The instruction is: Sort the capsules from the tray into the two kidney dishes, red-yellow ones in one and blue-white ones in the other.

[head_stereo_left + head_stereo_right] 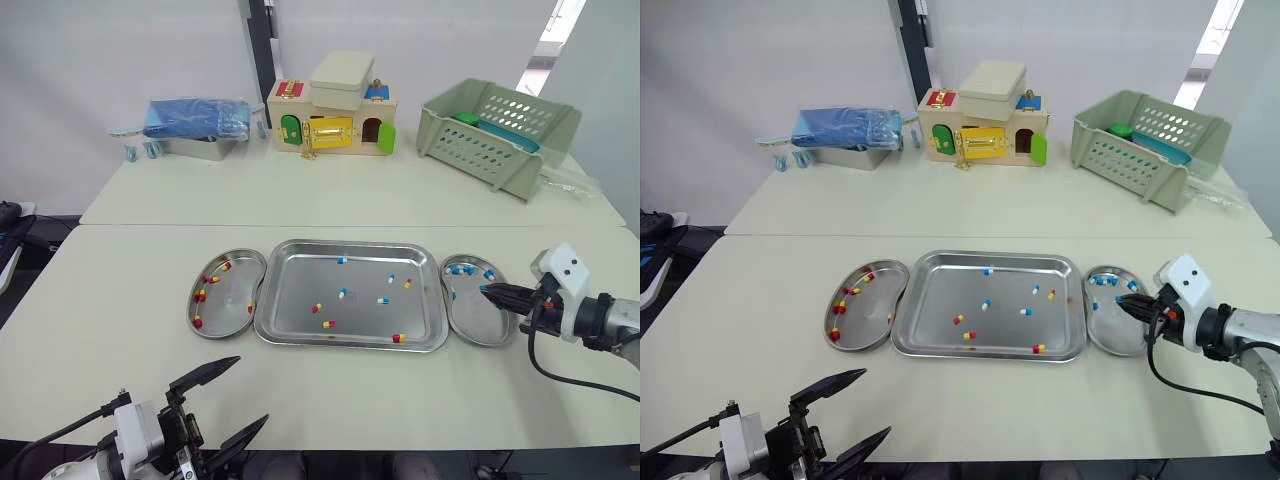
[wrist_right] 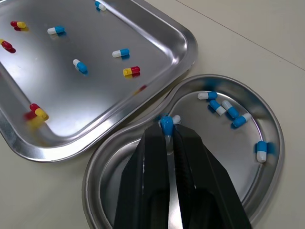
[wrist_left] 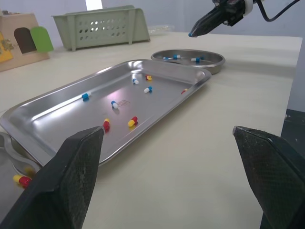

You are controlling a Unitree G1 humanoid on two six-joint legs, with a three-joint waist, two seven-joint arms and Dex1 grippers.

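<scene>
Blue-white, the capsule now being sorted is pinched between the tips of the right gripper, which are pressed together on it just above the right dish. Other blue-white capsules lie in that dish, and red-yellow capsules lie in the left dish. The left gripper is spread wide and empty, held low near the table's front edge, well apart from the tray. The step in hand is judged to be the drop. Next, the fingers must be parted so that the capsule falls inside the rim. As it is held near the tray-side wall, a small shift toward the dish's middle may be wanted first. Capsules of both colours are left in the tray to be fetched afterwards
</scene>
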